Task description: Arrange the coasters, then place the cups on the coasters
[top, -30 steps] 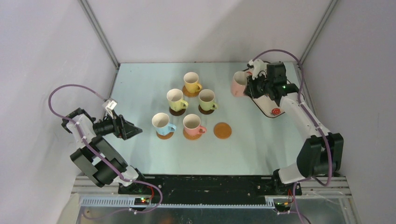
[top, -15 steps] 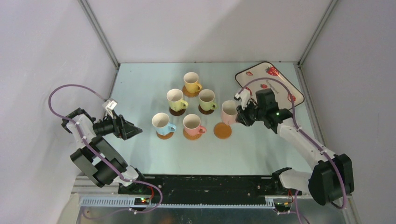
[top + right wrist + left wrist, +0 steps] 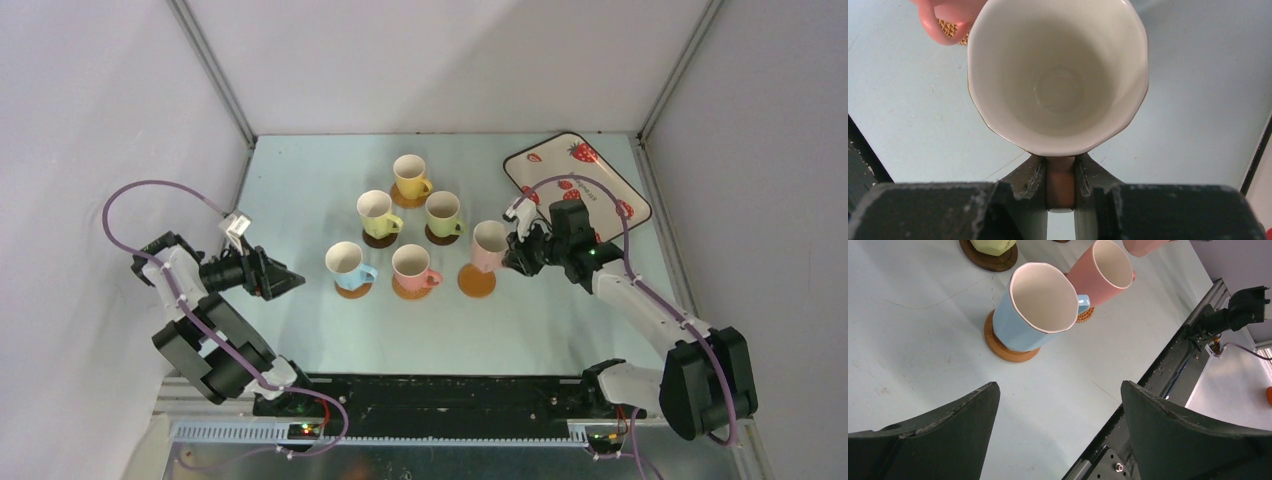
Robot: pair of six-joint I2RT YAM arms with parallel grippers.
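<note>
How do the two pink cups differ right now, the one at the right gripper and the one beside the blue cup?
The right pink cup is clamped by its handle in the right gripper's jaws; the left pink cup stands free. The left pink cup sits centred on its woven coaster; the right pink cup is over the far edge of the last coaster, and contact is unclear. Both are pink with white insides.

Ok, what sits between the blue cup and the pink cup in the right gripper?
The other pink cup, standing on an orange-tan coaster; nothing else. The top external view shows it, blue cup left, held pink cup right.
</note>
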